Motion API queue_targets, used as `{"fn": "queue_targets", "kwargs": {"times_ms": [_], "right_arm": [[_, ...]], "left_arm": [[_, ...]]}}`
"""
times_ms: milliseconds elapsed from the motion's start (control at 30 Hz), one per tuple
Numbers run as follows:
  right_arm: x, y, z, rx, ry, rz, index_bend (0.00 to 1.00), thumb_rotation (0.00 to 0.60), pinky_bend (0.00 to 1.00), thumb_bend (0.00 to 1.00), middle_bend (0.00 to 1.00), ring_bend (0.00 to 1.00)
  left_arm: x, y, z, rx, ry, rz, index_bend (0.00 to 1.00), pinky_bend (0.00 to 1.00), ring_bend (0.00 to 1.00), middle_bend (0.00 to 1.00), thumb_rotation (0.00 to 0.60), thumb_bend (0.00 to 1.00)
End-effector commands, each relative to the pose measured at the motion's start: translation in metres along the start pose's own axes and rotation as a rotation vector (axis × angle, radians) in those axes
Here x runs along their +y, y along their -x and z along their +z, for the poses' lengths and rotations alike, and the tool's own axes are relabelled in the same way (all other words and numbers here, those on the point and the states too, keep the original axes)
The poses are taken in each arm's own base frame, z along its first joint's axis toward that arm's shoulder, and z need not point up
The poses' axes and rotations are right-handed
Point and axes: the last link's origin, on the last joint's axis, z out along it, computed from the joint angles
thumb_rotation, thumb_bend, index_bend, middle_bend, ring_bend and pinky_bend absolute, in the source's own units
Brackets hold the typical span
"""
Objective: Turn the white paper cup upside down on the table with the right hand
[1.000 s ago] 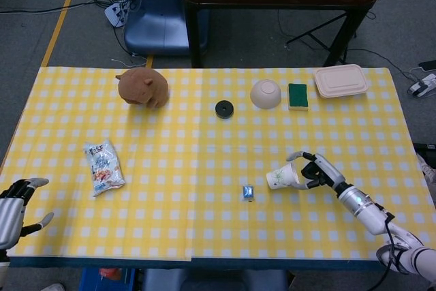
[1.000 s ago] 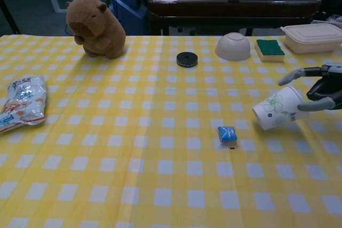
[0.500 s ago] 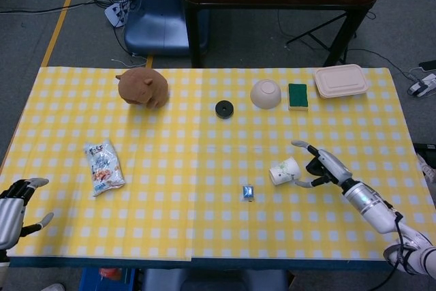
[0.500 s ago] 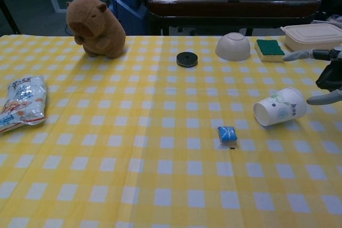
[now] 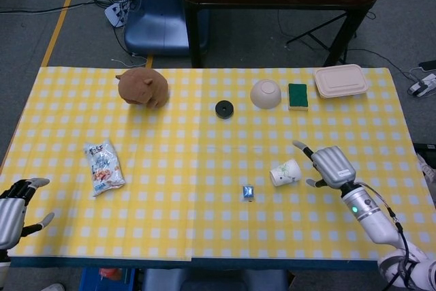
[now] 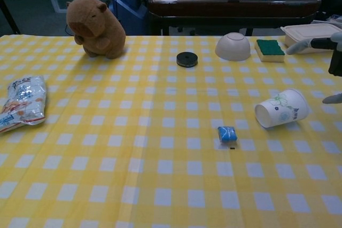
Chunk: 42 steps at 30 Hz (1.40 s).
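One white paper cup [image 5: 285,172], lying sideways, green print

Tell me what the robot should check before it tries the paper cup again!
1. Cup upside down: not ok. The white paper cup lies on its side, mouth away from the blue packet.
2. Right hand holding the cup: not ok. It is apart from the cup, fingers spread.
3. Room to stand the cup: ok. The yellow checked tablecloth around it is bare except for the blue packet nearby.
4. Left hand out of the way: ok, at the left table edge.
5. Cup dented or not: cannot tell.
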Motion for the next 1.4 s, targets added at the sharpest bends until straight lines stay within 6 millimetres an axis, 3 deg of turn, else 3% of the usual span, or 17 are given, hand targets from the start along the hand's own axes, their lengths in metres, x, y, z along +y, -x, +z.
{"fn": "queue_targets", "kwargs": {"times_ms": [33,467,767,1400], "right_arm": [[-0.032,-0.021,0.0,-0.028,0.021,-0.11,0.16,0.6,1.0,0.0,1.0,1.0],[-0.064,-0.001,0.018,-0.14,-0.002,-0.166,0.21,0.6,1.0,0.0,1.0,1.0],[-0.069,0.016,0.031,-0.171,0.0,-0.167,0.25,0.6,1.0,0.0,1.0,1.0],[-0.08,0.026,0.052,-0.191,-0.018,-0.178,0.31,0.6,1.0,0.0,1.0,1.0]], "left_arm": [[-0.001,-0.001,0.0,0.002,-0.002,-0.004,0.33,0.4,0.23,0.29,0.6,0.19],[-0.003,-0.005,-0.001,0.01,-0.005,-0.018,0.33,0.4,0.24,0.29,0.6,0.19],[-0.004,-0.007,-0.002,0.015,-0.007,-0.025,0.33,0.4,0.23,0.29,0.6,0.19],[-0.005,-0.009,-0.003,0.019,-0.011,-0.03,0.33,0.4,0.24,0.29,0.6,0.19]]}}
